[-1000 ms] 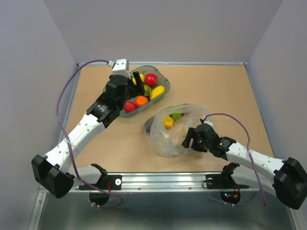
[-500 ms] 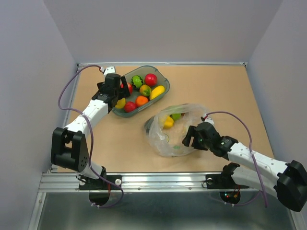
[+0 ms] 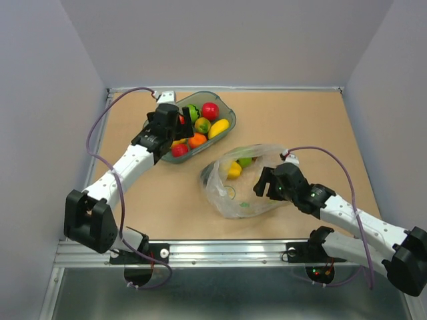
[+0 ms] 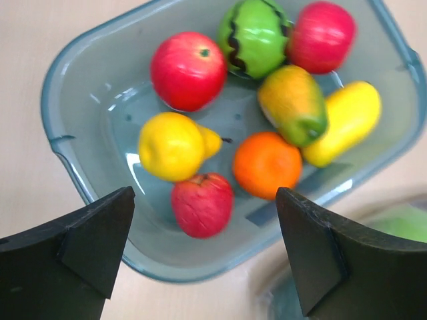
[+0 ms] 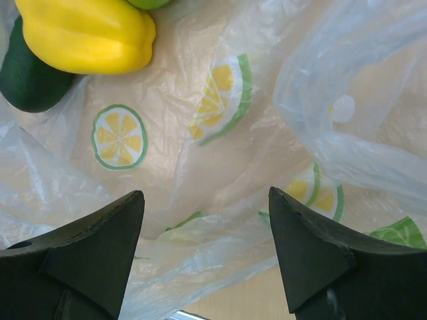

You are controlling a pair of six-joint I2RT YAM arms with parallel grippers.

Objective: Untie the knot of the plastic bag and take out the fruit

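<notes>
R tool (image 5: 203,200) spread over clear crinkly plastic bag (image 3: 237,190); L tool (image 4: 203,193) spread over grey-green tray (image 4: 48,113). Bag prob. limp, slippery; pinch bunched fold (image 5: 347,157).

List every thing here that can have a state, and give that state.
plastic bag: crumpled, lying on the table, yellow pepper inside; knot not visible.
tray: upright, partly full.
left claw: open, empty, above the tray.
right claw: open, empty, over the bag.
</notes>
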